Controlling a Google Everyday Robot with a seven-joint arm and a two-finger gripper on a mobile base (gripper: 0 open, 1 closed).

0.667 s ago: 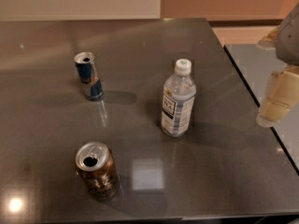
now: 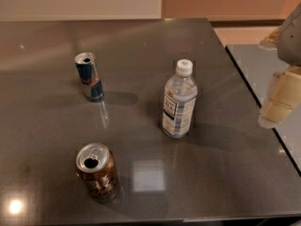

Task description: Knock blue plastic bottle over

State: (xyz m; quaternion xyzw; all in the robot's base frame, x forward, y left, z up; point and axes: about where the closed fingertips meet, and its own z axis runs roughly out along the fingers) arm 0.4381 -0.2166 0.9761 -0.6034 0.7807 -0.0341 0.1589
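The blue plastic bottle (image 2: 178, 101) stands upright near the middle right of the dark table (image 2: 141, 46). It is clear and bluish, with a white cap and a pale label with dark text. My gripper (image 2: 277, 100) hangs at the right edge of the view, over the table's right edge. It is to the right of the bottle and apart from it, with a wide gap between them.
A slim blue-silver can (image 2: 89, 76) stands upright at the left. A brown-gold can (image 2: 96, 172) with an open top stands at the front left. A second grey surface (image 2: 263, 60) lies beyond the table's right edge.
The gripper is in the same place as before. The bottle and both cans have not moved.
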